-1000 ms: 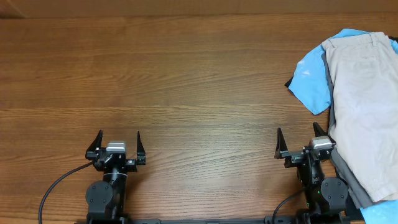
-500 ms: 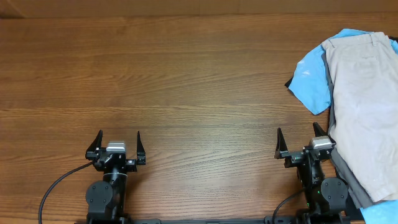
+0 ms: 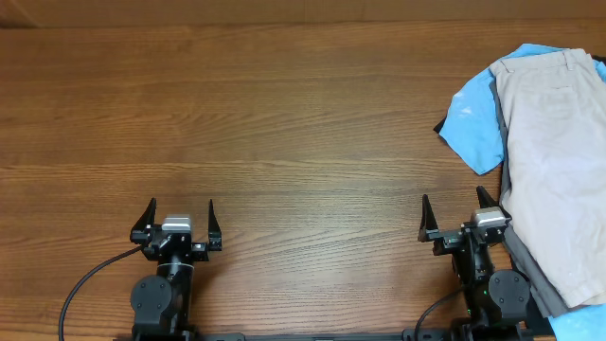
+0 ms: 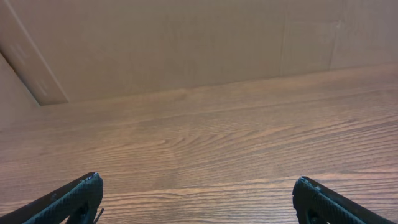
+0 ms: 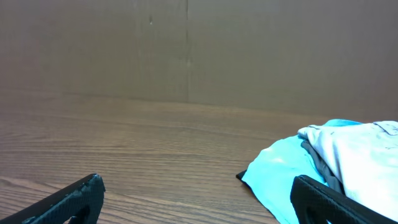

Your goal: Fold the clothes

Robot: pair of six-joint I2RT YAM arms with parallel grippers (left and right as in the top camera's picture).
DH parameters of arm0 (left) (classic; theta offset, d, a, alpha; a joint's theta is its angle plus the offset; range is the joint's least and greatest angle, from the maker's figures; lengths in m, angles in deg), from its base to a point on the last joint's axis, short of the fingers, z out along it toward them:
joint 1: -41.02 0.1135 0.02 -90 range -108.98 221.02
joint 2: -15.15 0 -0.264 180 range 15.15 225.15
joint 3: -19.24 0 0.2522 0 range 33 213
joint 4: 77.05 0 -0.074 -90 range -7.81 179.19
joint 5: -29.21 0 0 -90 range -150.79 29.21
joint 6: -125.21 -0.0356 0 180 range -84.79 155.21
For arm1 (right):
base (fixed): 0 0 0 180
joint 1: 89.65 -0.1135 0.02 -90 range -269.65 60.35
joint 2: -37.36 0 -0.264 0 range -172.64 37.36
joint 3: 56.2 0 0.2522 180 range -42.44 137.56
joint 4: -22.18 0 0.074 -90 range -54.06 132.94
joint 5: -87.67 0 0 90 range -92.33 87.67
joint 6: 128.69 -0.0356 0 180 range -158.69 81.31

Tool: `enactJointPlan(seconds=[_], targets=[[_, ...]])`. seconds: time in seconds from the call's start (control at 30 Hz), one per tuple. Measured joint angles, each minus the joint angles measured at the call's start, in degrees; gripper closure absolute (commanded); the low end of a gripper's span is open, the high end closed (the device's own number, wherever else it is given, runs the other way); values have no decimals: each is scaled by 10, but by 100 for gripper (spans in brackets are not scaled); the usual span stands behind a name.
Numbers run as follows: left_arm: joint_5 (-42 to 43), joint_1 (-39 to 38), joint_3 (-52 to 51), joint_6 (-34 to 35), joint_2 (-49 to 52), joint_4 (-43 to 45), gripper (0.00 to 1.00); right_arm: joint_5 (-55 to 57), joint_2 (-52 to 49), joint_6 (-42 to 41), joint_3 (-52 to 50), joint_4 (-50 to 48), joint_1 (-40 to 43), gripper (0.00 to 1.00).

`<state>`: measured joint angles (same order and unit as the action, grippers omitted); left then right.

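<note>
Task item: the shorts (image 3: 554,161), pale beige, lie at the far right edge of the counter (image 3: 284,114). They top a heap, with a light blue shirt (image 3: 473,118) and grey trousers (image 3: 524,267) showing from beneath.
Long axis: runs from the far side of the counter toward the robot's side. The waistband is at the far end and the leg ends are nearest the robot. The right margin is cut by the frame, so full extent cannot be told.
Left end effector (image 3: 181,204): released, fingers spread wide, nothing between them. It is at the near edge on the left and well apart from the shorts. Its wrist view shows bare counter only.
Right end effector (image 3: 453,197): released, fingers spread wide, empty. It is at the near edge, just beside the left margin of the heap but not touching it.
Bearing: the shorts lie to the right of and ahead of the right end effector. Its wrist view places them off-centre, beyond the right finger.
Nearer arm: right, clearly. The left would have to cross most of the counter.
Judgement: the opening reach likely falls to the right arm, swinging rightward and forward.
Risk: a grasp at the heap's edge could take the shirt or trousers along with the shorts.
</note>
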<state>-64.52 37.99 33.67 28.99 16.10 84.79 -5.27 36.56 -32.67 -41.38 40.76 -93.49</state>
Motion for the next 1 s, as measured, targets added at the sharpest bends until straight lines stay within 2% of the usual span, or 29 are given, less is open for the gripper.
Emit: enactJointPlan(seconds=[0.23,0.6,0.7,1.0], targets=[[0,0,0,0,0,0,0,0,0,-10,0,0,0,0],[0,0,0,0,0,0,0,0,0,-147,13,24,0,0],[0,0,0,0,0,0,0,0,-2,-170,62,53,0,0],[0,0,-1,0,0,1,0,0,-87,-192,355,222,0,0]])
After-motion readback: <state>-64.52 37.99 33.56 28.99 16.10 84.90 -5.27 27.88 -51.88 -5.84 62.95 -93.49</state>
